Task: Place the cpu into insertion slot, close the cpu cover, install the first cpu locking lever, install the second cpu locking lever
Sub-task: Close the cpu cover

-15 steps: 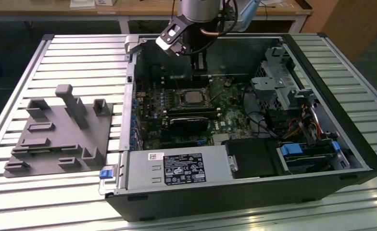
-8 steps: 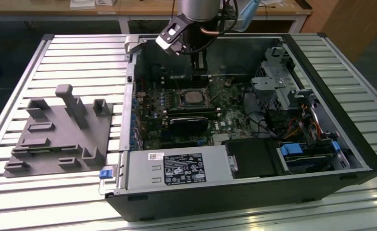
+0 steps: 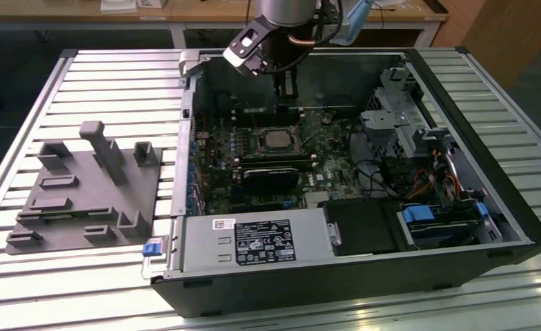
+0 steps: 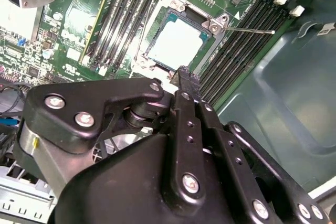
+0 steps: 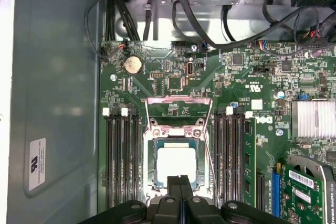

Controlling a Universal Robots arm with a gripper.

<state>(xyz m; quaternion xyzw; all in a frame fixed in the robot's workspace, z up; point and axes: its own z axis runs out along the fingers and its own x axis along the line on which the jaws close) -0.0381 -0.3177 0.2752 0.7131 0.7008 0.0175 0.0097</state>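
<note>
- An open computer case (image 3: 491,207) lies on its side on a slatted metal table (image 3: 96,83), with the green circuit board (image 5: 163,85) facing up
- A grey moulded fixture (image 3: 77,200) sits on the table just beside the case, at the exterior view's left
- The robot arm reaches down into the case from above, and the gripper (image 3: 286,93) hangs over the middle of the board
- In both wrist views the gripper's (image 5: 180,179) black fingers (image 4: 185,77) are pressed together with nothing between them, just above one edge of the socket
- The cpu (image 5: 176,163), a small flat square with a pale metal top, lies seated inside the insertion slot (image 5: 151,161)
- The cpu cover (image 5: 178,99), a thin silvery frame with a square window, is swung open away from the slot, hinged at the slot's far edge
- A thin wire locking lever (image 4: 252,30) juts out from a socket corner, across the long black memory slots (image 5: 122,161) that flank the socket on both sides
- A round coin battery (image 5: 133,64) sits on the board beyond the open cover
</note>
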